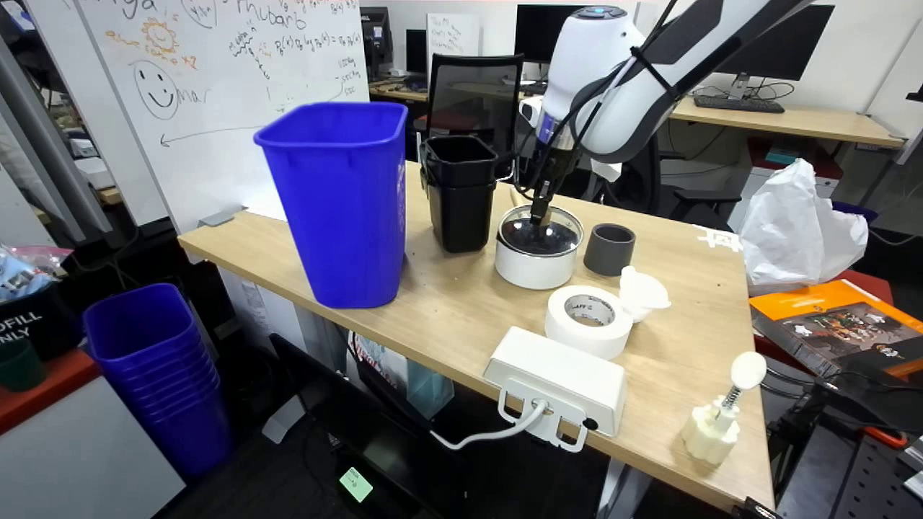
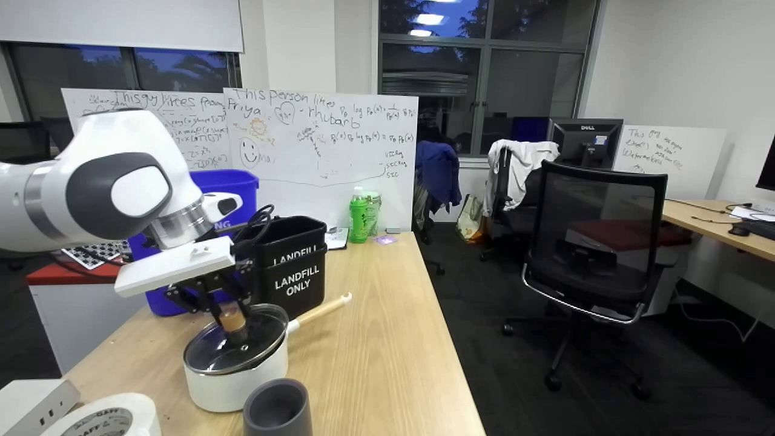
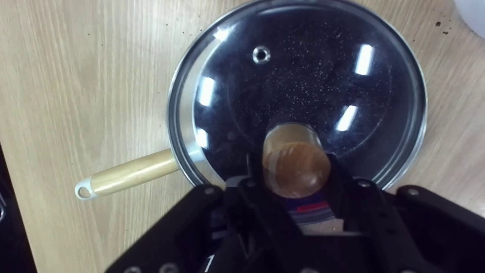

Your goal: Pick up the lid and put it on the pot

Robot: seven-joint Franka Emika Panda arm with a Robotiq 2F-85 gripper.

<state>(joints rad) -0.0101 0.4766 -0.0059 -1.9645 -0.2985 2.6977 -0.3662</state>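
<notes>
Pinching the brown knob (image 3: 296,168), low centre in the wrist view, the gripper (image 3: 294,163) has probably the safest hold, as the glassy lid (image 3: 303,87) looks stiff, slippery and breakable.

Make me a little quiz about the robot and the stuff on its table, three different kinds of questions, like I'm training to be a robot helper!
1. What is the tool gripping?
A) the tape roll
B) the knob on the lid
C) the blue bin

2. True or false: the dark gray cup stands upright beside the pot.

3. Fill the gap: the lower words on the black bins say LANDFILL ____.

Key: 1. B; 2. True; 3. ONLY.
</notes>
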